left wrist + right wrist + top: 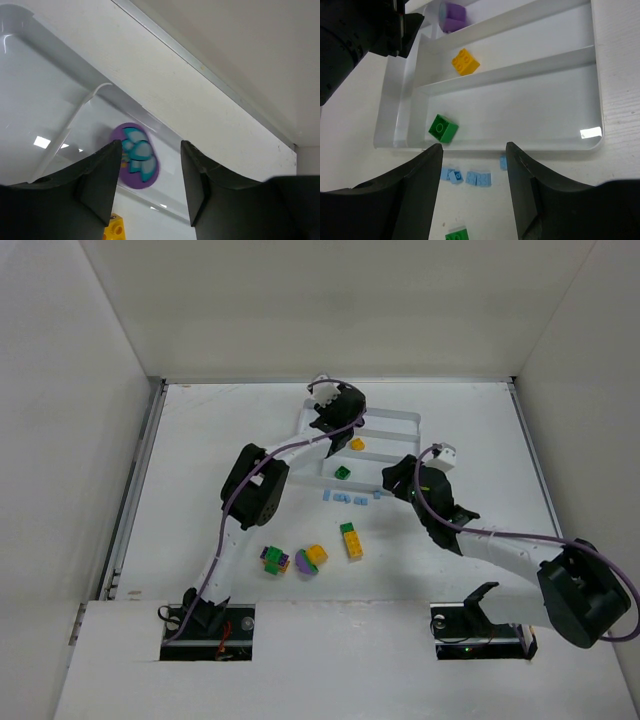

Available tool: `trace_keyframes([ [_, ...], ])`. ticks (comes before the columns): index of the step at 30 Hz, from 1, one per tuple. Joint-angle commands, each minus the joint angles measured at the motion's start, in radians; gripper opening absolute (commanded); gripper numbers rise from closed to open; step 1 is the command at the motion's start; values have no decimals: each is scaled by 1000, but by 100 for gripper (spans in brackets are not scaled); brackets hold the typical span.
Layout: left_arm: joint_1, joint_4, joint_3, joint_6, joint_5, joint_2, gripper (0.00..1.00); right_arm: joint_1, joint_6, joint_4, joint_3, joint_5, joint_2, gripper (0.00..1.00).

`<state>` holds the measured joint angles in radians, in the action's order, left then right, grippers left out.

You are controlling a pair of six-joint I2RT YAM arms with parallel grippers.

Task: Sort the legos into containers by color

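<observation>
The left gripper [151, 147] has its fingers parted with nothing between the pads. Just beyond the tips sits a purple brick [136, 157] with pale blue on its face, inside a far compartment of the white tray [60, 65]; it is blurred, so I cannot tell whether it has settled. The right gripper [474, 147] is likewise spread and empty, hovering over the tray's near rim. One yellow brick [465, 61] lies in the middle long compartment and one green brick [443, 128] in the nearest. A row of pale blue bricks [470, 177] lies on the table just outside that rim, almost under the right fingers. Farther toward the arm bases are a yellow-and-green stack [351, 540] and two mixed-colour clumps [274, 559]. These bricks are likely very light, rigid and smooth, so they could skid or pop out of a skewed pinch. Squeezing across two flat side walls rather than the studs looks safest. The pale blue ones appear thin and low, leaving little wall to grip. The clumps probably need one gripper holding while the other pulls.
</observation>
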<state>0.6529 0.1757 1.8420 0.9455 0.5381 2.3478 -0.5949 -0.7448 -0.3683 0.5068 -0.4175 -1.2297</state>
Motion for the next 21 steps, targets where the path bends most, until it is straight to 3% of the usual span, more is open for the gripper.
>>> trace_keyframes([
  [1,0,-4,33,18,17,-19,50,5,12,-54,9,16,-4,60],
  [6,-12,4,-15,-13,-4,-85,50,1,38,-51,21,11,-16,60],
  [14,1,209,-407,-144,-75,-424,42,-110,142,3,82,13,-17,36],
  [18,38,327,-685,-240,-67,-637,42,-194,203,71,133,-33,-43,40],
  [21,60,386,-896,-260,-76,-792,43,-271,234,126,142,-81,-42,56],
])
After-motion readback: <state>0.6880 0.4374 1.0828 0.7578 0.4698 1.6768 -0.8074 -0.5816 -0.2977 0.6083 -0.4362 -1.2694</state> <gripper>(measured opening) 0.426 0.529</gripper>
